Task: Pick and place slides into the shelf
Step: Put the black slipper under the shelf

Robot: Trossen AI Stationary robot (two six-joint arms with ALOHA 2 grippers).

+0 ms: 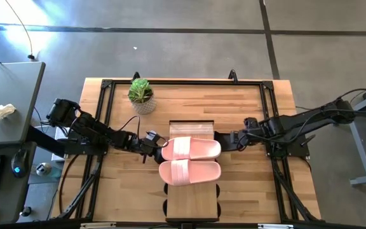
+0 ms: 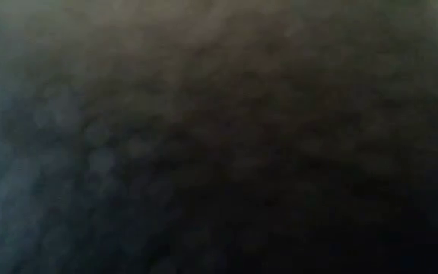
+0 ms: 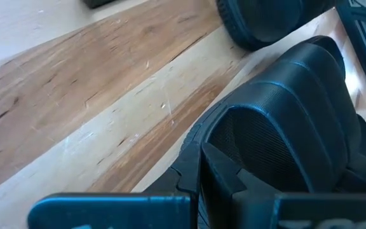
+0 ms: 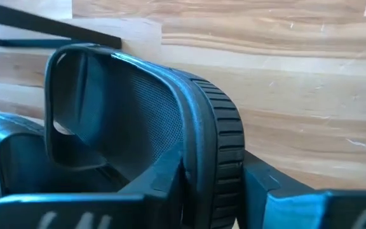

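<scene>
Two pale pink slides (image 1: 189,149) (image 1: 189,172) lie side by side on the shelf's light-wood plank (image 1: 192,207), which runs from the table's middle to its near edge. My left gripper (image 1: 151,145) stands at the shelf's left side, shut and empty against a black slide (image 3: 284,108). A second black slide (image 3: 259,19) lies beyond it. My right gripper (image 1: 230,140) stands at the shelf's right side, shut on a black slide (image 4: 138,108) with a ribbed sole. The low view is dark and shows nothing. My left gripper rests its shut, empty fingers against the black slide. It comes in low and slanting down from the table's left. Its own fingers hide the exact place. My right gripper pinches the black slide's ribbed sole edge (image 4: 224,159) next to the strap. One finger (image 4: 157,191) stands on the strap side, the other (image 4: 284,191) on the outer side. It reaches steeply down from the table's right. The slide stands close above the tabletop.
A small potted plant (image 1: 141,94) stands at the table's far left. A black metal frame (image 1: 183,83) runs round the tabletop. Dark ends (image 1: 217,191) stick out from under the plank near its near end. A grey desk (image 1: 5,102) stands left of the table.
</scene>
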